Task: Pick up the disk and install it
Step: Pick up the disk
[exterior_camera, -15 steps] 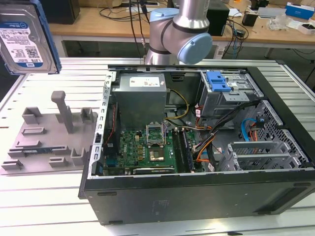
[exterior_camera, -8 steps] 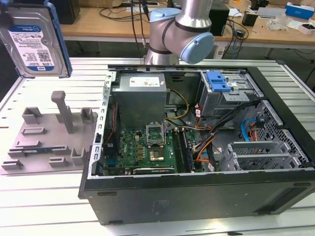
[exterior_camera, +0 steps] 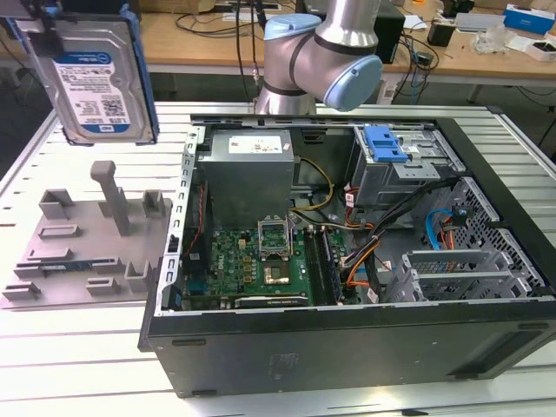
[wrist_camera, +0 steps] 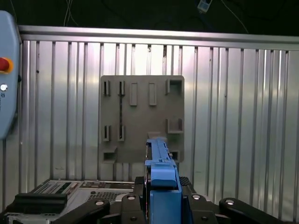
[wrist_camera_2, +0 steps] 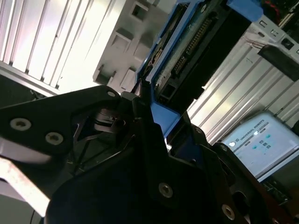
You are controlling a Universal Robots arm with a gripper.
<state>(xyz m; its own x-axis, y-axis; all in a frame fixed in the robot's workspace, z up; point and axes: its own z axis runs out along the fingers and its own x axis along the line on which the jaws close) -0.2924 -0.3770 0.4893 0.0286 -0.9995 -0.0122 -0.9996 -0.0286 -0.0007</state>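
Exterior view: the disk (exterior_camera: 97, 74) hangs in the air high at the exterior view's left, roughly upright with its label toward the camera, well above a grey fixture (exterior_camera: 87, 234) that lies flat on the slatted bench (exterior_camera: 69, 347). Just beside the fixture, toward the exterior view's right, an open case (exterior_camera: 347, 347) lies on the bench with its board, cables and drive cages showing. The arm (exterior_camera: 321, 48) stands behind the case. Second wrist view: the claw (wrist_camera_2: 156, 111) pinches the blue-framed disk (wrist_camera_2: 196, 42), whose connector edge faces the camera; beyond it are the fixture (wrist_camera_2: 124, 51), the bench (wrist_camera_2: 28, 37) and a pendant (wrist_camera_2: 261, 140) with a lit screen. First wrist view: the disk (wrist_camera: 161, 170) is seen edge-on, with the black fingers (wrist_camera: 140, 191) pressed against both of its sides. Beyond it, and apart from it, the fixture (wrist_camera: 140, 116) lies on the bench (wrist_camera: 233, 116); the pendant (wrist_camera: 5, 84) with a red button and a corner of the case (wrist_camera: 60, 189) show at the edges.
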